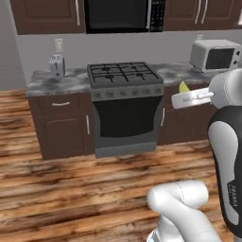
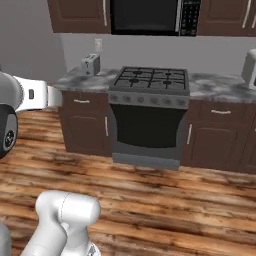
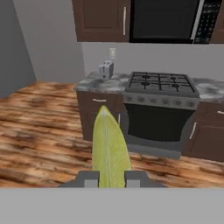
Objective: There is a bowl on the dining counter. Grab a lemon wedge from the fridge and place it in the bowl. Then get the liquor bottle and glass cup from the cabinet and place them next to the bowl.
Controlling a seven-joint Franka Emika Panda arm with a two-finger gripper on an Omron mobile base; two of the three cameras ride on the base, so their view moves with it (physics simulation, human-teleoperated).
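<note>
Lemon wedge [image 3: 109, 151] sits right between the jaws, pinched on both flanks by the two dark fingertips [image 3: 89, 179], and it runs long and narrow straight out ahead of them, its pointed tip leading away from the hand toward the stove [image 3: 159, 109] across the room. Long axis lines up with the reach of the gripper [image 3: 111, 179], base of the wedge tucked down between the pads, pale yellow-green cut flesh turned to the hand camera. Jaws are drawn in close on it, only the wedge's thin width keeping them apart. From the left base view the wedge [image 1: 183, 87] pokes up as a small yellow tip just above the white hand, gripper [image 1: 182, 100] held out level at about counter height, forearm stretched sideways from the tall upright link at the right edge. From the right base view the white forearm reaches in from the left edge, roughly horizontal, in front of the dark lower cabinets [image 2: 85, 127]. Beyond the wedge's tip, well apart, a toaster [image 3: 106, 69] stands on the marbled counter [image 3: 98, 83] left of the stove.
</note>
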